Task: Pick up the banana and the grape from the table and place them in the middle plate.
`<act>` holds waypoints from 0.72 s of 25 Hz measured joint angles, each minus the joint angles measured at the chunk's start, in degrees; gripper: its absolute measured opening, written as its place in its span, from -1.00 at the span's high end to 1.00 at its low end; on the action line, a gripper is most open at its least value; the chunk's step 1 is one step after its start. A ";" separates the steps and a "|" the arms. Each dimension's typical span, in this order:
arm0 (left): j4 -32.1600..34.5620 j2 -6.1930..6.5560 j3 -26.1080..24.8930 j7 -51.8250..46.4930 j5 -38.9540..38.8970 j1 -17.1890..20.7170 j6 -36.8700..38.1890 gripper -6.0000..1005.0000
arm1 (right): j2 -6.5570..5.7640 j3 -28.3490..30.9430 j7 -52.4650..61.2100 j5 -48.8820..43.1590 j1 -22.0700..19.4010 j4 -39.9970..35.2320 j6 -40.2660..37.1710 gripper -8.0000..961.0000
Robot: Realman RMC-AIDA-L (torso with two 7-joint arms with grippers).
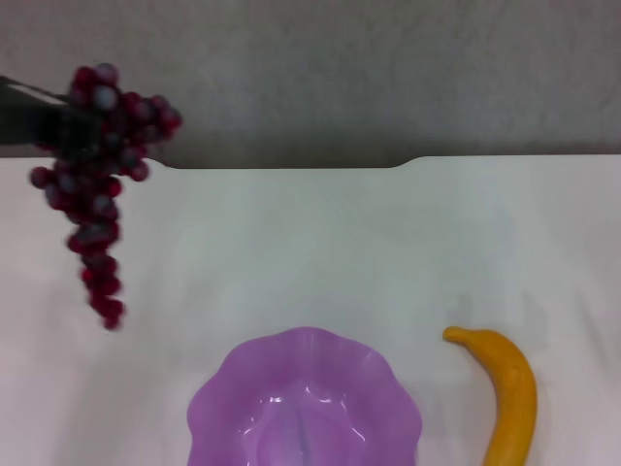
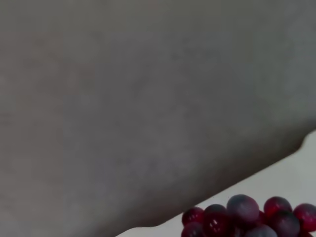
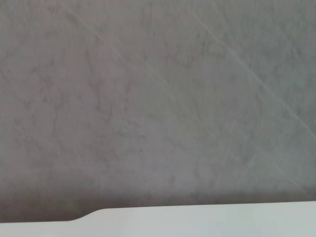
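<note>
Spreading white across the head view, the desk carries the middle plate at its near edge and, just beside that plate to the right, the banana lying flat. The grape hangs in the air at the far left, clear of the desk, its top at a dark left hand that grips it; the right hand is out of sight
</note>
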 joint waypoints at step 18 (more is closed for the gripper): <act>-0.44 0.01 14.65 3.36 -9.42 -3.91 -1.53 0.58 | 0.00 0.05 0.00 -0.05 -0.14 0.04 0.13 -0.74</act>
